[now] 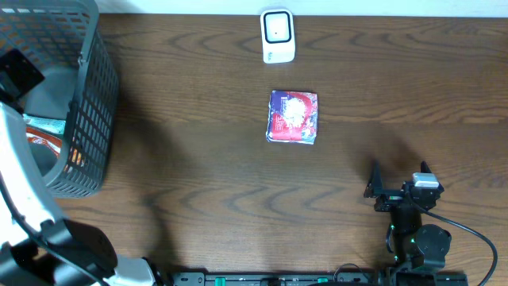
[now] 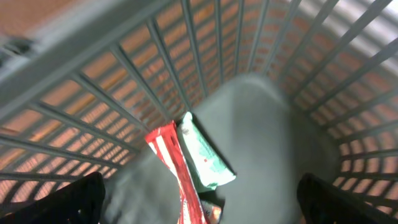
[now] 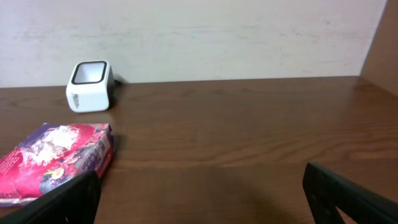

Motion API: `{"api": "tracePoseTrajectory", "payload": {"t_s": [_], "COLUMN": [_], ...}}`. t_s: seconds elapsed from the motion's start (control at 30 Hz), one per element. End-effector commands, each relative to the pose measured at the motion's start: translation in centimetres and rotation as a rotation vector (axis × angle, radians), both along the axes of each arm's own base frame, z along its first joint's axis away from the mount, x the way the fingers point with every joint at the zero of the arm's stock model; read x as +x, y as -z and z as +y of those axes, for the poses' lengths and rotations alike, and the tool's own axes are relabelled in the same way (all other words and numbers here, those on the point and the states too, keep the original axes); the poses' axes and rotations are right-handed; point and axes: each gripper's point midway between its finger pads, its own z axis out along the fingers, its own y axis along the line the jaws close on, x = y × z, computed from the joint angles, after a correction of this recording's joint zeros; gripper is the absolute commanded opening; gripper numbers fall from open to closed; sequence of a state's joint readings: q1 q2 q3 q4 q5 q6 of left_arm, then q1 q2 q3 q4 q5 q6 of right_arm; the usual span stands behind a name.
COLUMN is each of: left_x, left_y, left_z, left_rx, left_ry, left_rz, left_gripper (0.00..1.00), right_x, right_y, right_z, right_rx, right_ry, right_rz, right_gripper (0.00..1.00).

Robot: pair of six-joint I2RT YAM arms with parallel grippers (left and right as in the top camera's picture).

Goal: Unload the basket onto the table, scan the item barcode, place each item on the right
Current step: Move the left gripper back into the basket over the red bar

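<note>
The item, a purple-and-red packet (image 1: 293, 117), lies flat on the wooden counter (image 1: 198, 159) just in front of the white scanner (image 1: 278, 36), near it but not touching. The right fingers (image 3: 68, 205) stand wide apart and hold nothing. They sit low over the counter, well away from the scanner on its near right side, and face toward it and the packet. A grey mesh basket (image 1: 91, 119) stands far to the scanner's left. The left fingers (image 2: 68, 205) are inside it, also spread wide and empty, above a red-and-white packet (image 2: 174, 168) and a green-and-white packet (image 2: 208, 155) on the basket floor.
</note>
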State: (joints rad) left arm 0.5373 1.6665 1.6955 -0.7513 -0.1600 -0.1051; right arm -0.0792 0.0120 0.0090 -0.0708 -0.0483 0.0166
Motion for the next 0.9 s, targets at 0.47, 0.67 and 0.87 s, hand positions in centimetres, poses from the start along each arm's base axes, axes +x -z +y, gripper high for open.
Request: {"api": "tracePoseTrajectory", "payload": {"t_s": [0.47, 0.67, 0.87], "left_x": [-1.0, -0.9, -0.9], "left_y": [13.9, 15.5, 16.9], "left_z": [3.1, 3.2, 3.2], "left_rx": [-0.227, -0.242, -0.258], "left_ry": [-0.186, -0.188, -0.188], "left_rz": [0.241, 0.267, 0.295], "left_gripper": [0.98, 0.98, 0.98], "right_x": [0.0, 0.0, 0.0], "right_y": [0.1, 0.1, 0.1], "right_z": [0.2, 0.2, 0.2], "right_rx": [-0.011, -0.01, -0.011], "right_ry": [-0.008, -0.008, -0.008], "right_rz": [0.0, 0.0, 0.0], "right_gripper": [0.99, 0.99, 0.99]}}
